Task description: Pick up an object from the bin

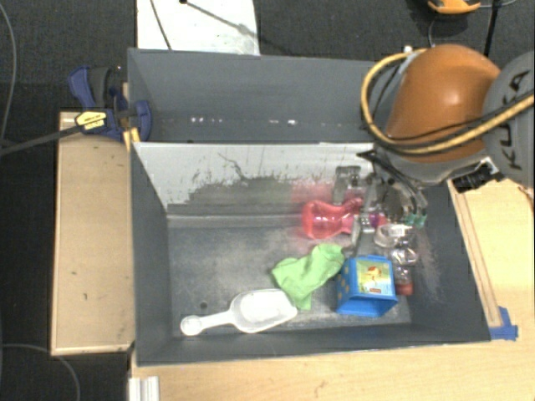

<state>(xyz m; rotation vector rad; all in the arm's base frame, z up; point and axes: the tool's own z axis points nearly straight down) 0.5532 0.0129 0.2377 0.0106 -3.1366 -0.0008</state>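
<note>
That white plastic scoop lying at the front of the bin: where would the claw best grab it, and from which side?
Probably the white scoop by its narrow handle, coming straight down from above and closing across its width. It lies flat on the bin floor, with the handle pointing left over bare metal, while the wide bowl end sits close by the green cloth.

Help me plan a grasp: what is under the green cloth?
The green cloth lies crumpled on the bin floor, beside the blue box. Whatever may lie beneath the cloth is covered.
</note>
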